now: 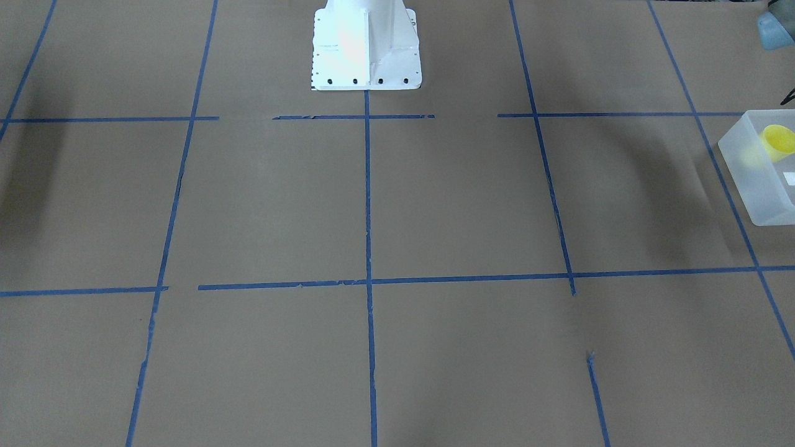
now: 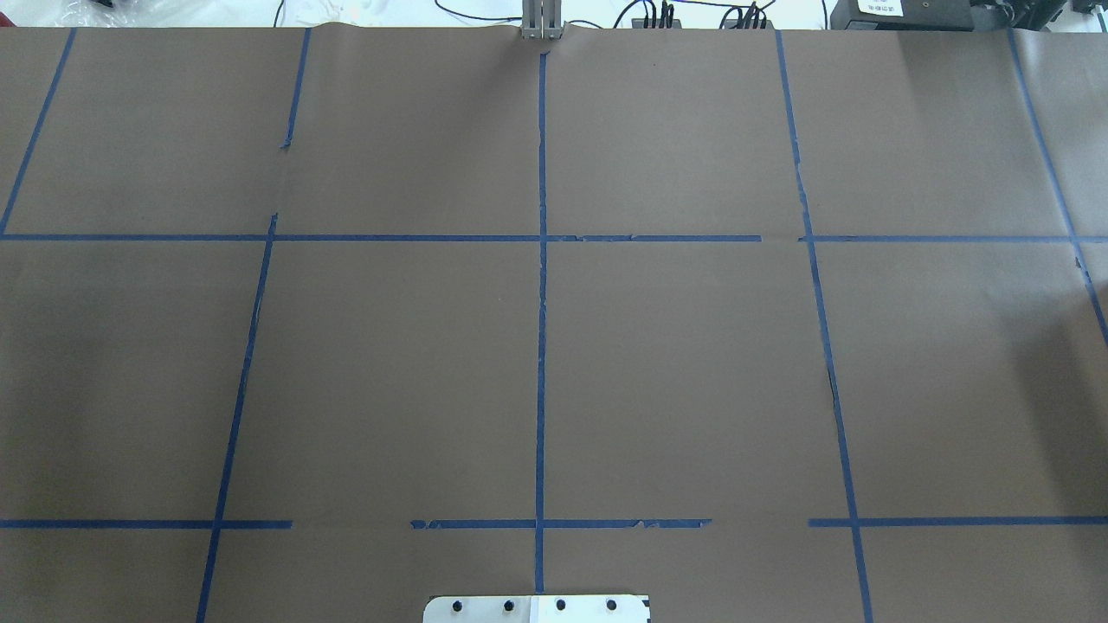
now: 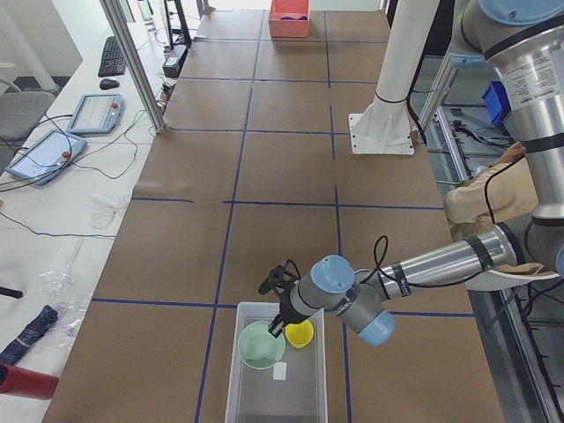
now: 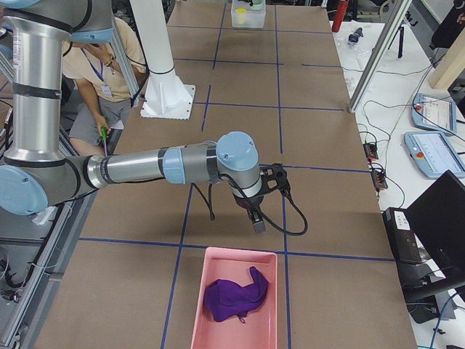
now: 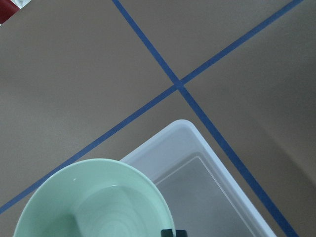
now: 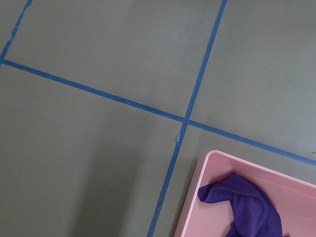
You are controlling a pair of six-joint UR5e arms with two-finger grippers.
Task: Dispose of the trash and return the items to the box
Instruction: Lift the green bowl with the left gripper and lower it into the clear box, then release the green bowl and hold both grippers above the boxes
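The frosted white box (image 3: 275,388) stands at the table's left end; it also shows in the front-facing view (image 1: 754,186) and the left wrist view (image 5: 195,138). The yellow cup (image 3: 300,334) lies inside it, also seen in the front-facing view (image 1: 779,141). My left gripper (image 3: 280,319) is shut on the rim of the mint-green bowl (image 3: 261,345) and holds it over the box's far corner. In the left wrist view the bowl (image 5: 94,202) overlaps the box rim, with the gripper (image 5: 174,232) at its edge. My right gripper (image 4: 256,218) hovers beyond a pink bin; I cannot tell whether it is open or shut.
A pink bin (image 4: 218,320) holding a purple cloth (image 4: 234,294) stands at the table's right end, also in the right wrist view (image 6: 207,197). The white robot base (image 1: 365,46) stands at the table's middle. A person (image 4: 102,69) sits behind the robot.
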